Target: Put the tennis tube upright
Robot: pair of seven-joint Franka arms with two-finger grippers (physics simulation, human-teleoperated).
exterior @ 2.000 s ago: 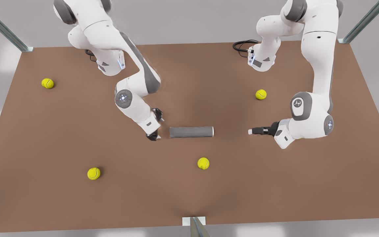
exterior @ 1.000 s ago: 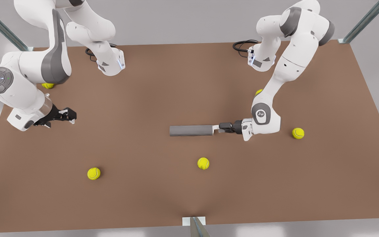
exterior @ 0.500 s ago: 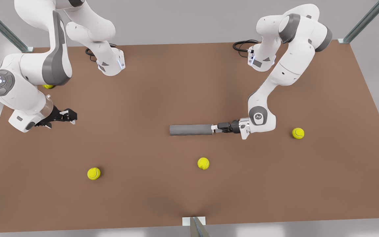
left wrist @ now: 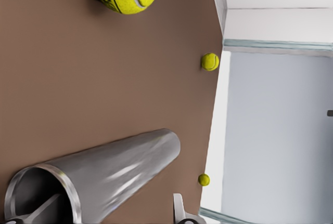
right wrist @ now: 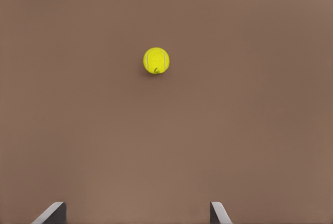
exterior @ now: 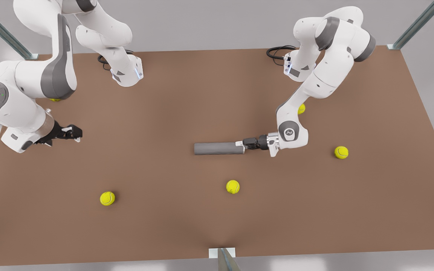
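Observation:
The tennis tube (exterior: 217, 148) lies flat on its side in the middle of the brown table (exterior: 187, 94); it is grey, and its long axis runs left to right in the front view. My left gripper (exterior: 242, 144), on the arm at the front view's right, is level with the tube's right end. In the left wrist view the tube (left wrist: 119, 161) shows its open silvery mouth. The left gripper (left wrist: 113, 209) is open and straddles the rim, one finger inside the mouth and the other outside the wall. My right gripper (exterior: 74, 133) waits open near the front view's left edge.
Several yellow-green tennis balls lie scattered: one (exterior: 233, 186) in front of the tube, one (exterior: 107, 198) at front left, one (exterior: 341, 152) to the right, and two partly hidden behind the arms. The right wrist view shows a ball (right wrist: 156, 61) on bare table.
The arm at the front view's left has pulled away from the tube to the left edge. The left gripper has slid along the table to the tube's right end and onto its rim.

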